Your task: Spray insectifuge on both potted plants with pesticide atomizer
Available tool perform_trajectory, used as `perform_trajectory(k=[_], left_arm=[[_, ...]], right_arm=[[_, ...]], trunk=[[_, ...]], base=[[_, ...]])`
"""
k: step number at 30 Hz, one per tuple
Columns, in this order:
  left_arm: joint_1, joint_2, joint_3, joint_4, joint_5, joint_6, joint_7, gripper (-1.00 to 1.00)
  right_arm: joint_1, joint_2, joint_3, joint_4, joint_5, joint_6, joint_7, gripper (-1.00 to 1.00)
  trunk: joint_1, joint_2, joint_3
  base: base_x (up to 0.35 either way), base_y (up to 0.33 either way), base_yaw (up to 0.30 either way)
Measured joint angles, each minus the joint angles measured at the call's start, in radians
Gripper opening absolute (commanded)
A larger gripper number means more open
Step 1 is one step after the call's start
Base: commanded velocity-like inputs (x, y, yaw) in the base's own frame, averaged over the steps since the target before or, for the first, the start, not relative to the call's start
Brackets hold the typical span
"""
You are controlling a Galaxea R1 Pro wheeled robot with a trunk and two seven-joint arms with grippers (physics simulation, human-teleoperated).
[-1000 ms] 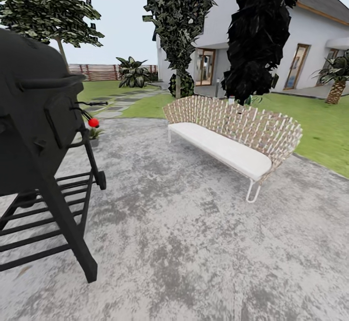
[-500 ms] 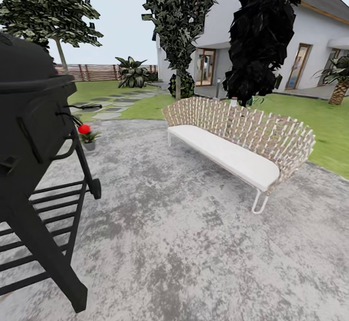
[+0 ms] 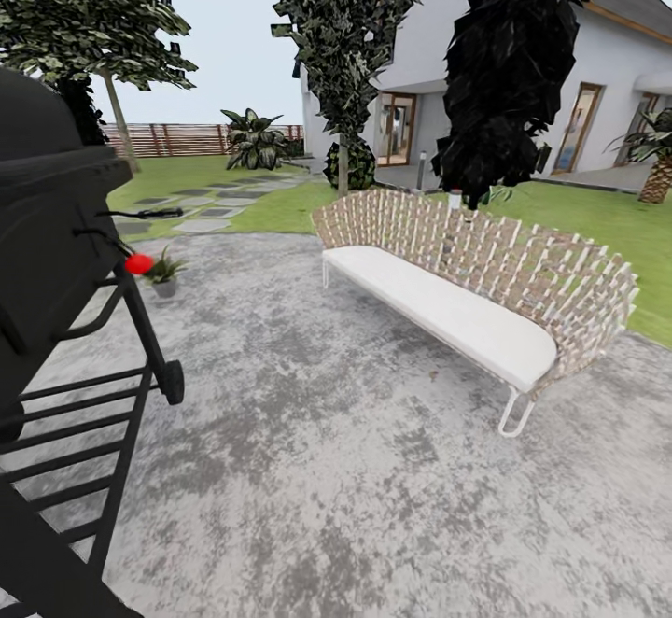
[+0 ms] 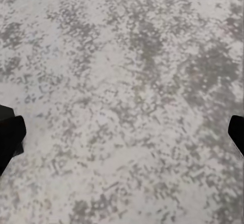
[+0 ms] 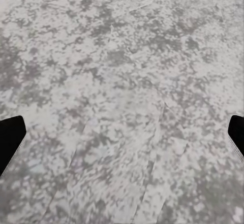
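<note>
One potted plant (image 3: 164,273) now clear of the grill (image 3: 56,254) knob.

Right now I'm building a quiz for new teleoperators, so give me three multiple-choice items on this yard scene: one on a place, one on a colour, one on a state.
1. Where does the small potted plant stand?
A. On the bench seat
B. On the patio just behind the grill's red knob
C. On the lawn by the house door

2. What colour is the bench cushion?
A. White
B. Red
C. Dark green

3. How are the left claw and right claw set?
A. Both shut on a bottle
B. Left shut, right open
C. Both open, holding nothing

Answers:
1 B: in the head view its pot sits on the grey patio beside the black grill, near the red knob.
2 A: the seat pad is plain white.
3 C: each wrist view shows dark fingertips wide apart with bare stone between.
</note>
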Motion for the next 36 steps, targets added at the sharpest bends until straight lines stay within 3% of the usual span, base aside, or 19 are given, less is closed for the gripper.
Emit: perform_trajectory(k=[11, 36], left_arm=[[0.0, 0.0, 0.001, 0.0, 0.0, 0.0, 0.0, 1.0], [0.0, 0.003, 0.001, 0.0, 0.0, 0.0, 0.0, 1.0]], right_arm=[[0.0, 0.0, 0.0, 0.0, 0.0, 0.0, 0.001, 1.0], [0.0, 0.0, 0.0, 0.0, -0.001, 0.0, -0.001, 1.0]], trunk=[[0.0, 0.0, 0.0], [0.0, 0.0, 0.0]], base=[[0.337, -0.015, 0.0], [0.296, -0.198, 0.0]])
